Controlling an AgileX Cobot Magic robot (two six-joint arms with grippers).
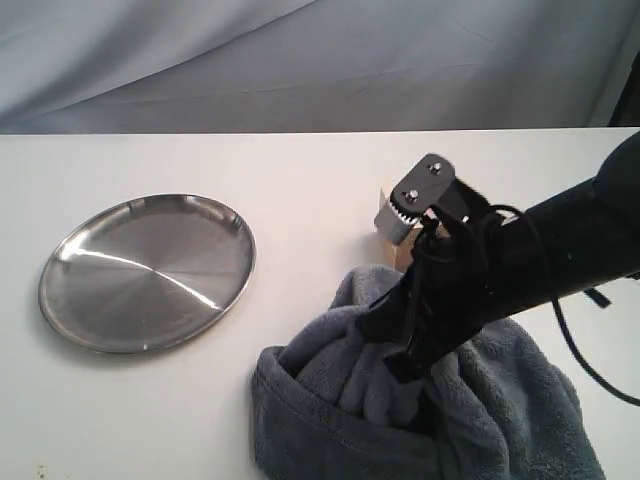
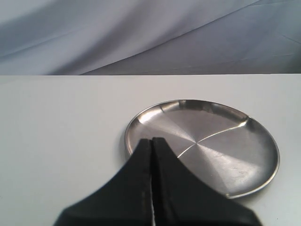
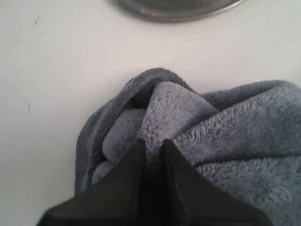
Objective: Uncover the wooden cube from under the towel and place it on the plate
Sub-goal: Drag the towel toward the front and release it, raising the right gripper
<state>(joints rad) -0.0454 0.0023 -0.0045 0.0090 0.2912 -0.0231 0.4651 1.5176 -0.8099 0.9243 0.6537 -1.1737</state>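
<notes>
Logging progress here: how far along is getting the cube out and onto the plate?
Done: nothing complete; the plate is empty. In hand: the right claw is shut on a bunched fold of the towel, and a pale edge, likely the wooden cube, shows behind it. To do: pull the towel clear, grasp the cube, set it on the plate. The left claw sits shut by the plate.

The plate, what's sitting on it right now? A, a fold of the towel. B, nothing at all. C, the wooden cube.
B: the plate shows only bare shiny steel in both the exterior and left wrist views. The towel lies bunched on the table apart from it, pinched by the right gripper.
</notes>
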